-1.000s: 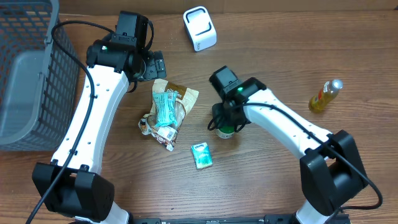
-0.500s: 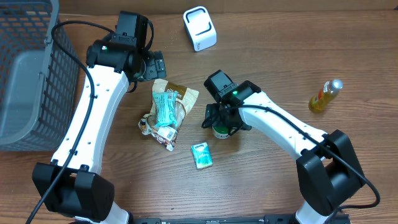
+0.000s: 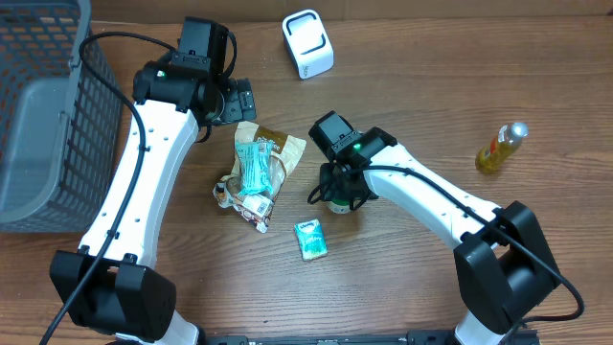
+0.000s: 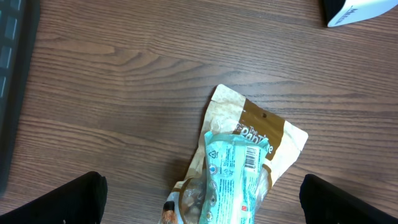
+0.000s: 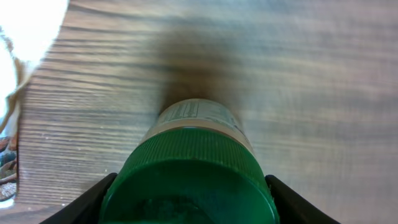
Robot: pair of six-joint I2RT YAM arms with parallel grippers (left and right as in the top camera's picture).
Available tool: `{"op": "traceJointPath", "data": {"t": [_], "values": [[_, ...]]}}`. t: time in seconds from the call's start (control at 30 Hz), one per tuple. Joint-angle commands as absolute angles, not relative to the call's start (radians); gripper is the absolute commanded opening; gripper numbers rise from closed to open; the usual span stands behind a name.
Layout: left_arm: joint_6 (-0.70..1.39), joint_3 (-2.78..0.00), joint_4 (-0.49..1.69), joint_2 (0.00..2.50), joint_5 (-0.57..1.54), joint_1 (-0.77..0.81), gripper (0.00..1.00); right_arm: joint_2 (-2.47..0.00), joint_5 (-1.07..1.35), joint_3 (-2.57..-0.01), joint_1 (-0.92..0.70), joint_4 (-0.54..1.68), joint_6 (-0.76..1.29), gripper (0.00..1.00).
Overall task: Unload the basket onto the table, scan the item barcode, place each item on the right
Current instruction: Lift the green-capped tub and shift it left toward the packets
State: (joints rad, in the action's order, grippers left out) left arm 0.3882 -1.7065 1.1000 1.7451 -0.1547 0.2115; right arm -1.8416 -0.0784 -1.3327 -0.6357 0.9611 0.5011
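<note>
A small jar with a green lid (image 3: 339, 203) stands upright on the wooden table. My right gripper (image 3: 340, 190) reaches down over it. In the right wrist view the green lid (image 5: 189, 183) fills the space between the black fingers (image 5: 93, 200), which press against both of its sides. The white barcode scanner (image 3: 307, 43) stands at the back of the table. My left gripper (image 3: 235, 101) hovers open above a teal packet (image 4: 233, 171) that lies on a brown pouch (image 4: 267, 127), its fingers (image 4: 65, 202) spread wide and holding nothing.
A grey mesh basket (image 3: 38, 115) stands at the far left. A small teal box (image 3: 310, 239) lies near the front, just left of the jar. A yellow bottle (image 3: 501, 148) stands at the right. The snack pile (image 3: 255, 172) lies between the two arms.
My right gripper has shifted slightly left; its jaws widened and then closed onto the jar's green lid. The left arm has not moved.
</note>
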Motion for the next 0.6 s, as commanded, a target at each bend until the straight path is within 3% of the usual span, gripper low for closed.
{"op": "traceJointPath", "data": {"t": [0.0,0.1,0.23,0.4,0.57], "values": [[0.373,-1.723,1.1,1.733,-0.164,0.216,1.0,-1.848,-0.097,-1.328,-0.64,0.921,0.278,0.57],[0.373,-1.723,1.1,1.733,-0.164,0.216,1.0,-1.848,-0.104,-1.328,-0.633,0.883,0.297,0.66],[0.373,-1.723,1.1,1.733,-0.164,0.216,1.0,-1.848,-0.117,-1.328,-0.631,0.865,0.387,1.0],[0.373,-1.723,1.1,1.733,-0.164,0.216,1.0,-1.848,-0.127,-1.328,-0.631,0.869,0.608,1.0],[0.373,-1.723,1.1,1.733,-0.164,0.216,1.0,-1.848,-0.101,-1.328,-0.644,0.884,0.753,0.89]]}}
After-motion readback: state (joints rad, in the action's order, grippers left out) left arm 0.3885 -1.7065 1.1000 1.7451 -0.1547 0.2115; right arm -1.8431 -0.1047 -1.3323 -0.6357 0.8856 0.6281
